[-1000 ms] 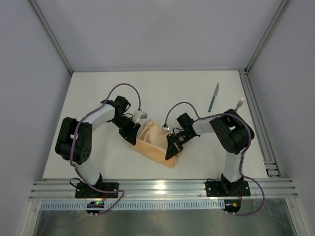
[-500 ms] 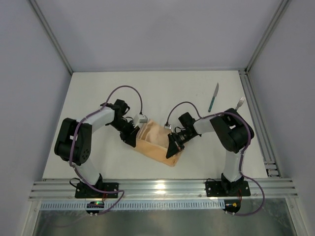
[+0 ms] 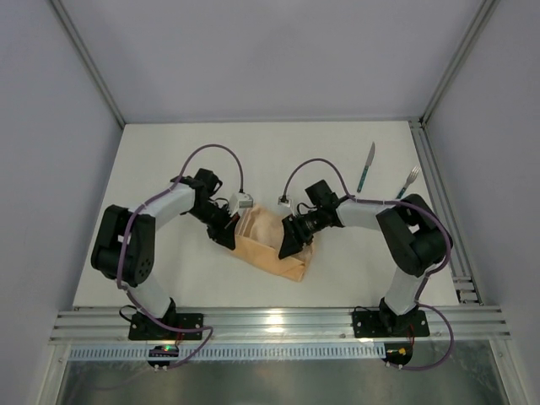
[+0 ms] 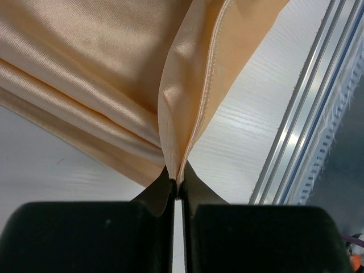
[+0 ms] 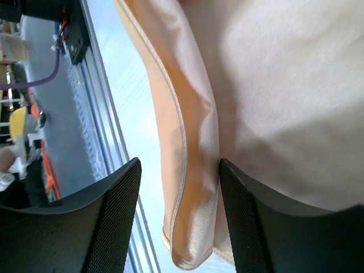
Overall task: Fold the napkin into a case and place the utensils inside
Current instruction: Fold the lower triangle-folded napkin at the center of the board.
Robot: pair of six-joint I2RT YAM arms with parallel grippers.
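While the left jaws pinch a hem of the half-folded napkin (image 3: 268,243) and the right jaws stand open, knife (image 3: 365,167) and fork (image 3: 408,179) lie unpacked at two o'clock.

Overhead: high and behind the arm bases (image 3: 164,325), looking down on the whole table (image 3: 169,160). Wrist views: pressed very close against the napkin (image 4: 114,68), each facing along the near rail (image 4: 301,125) toward the other arm's side. Shared by all three: napkin cloth and that rail.
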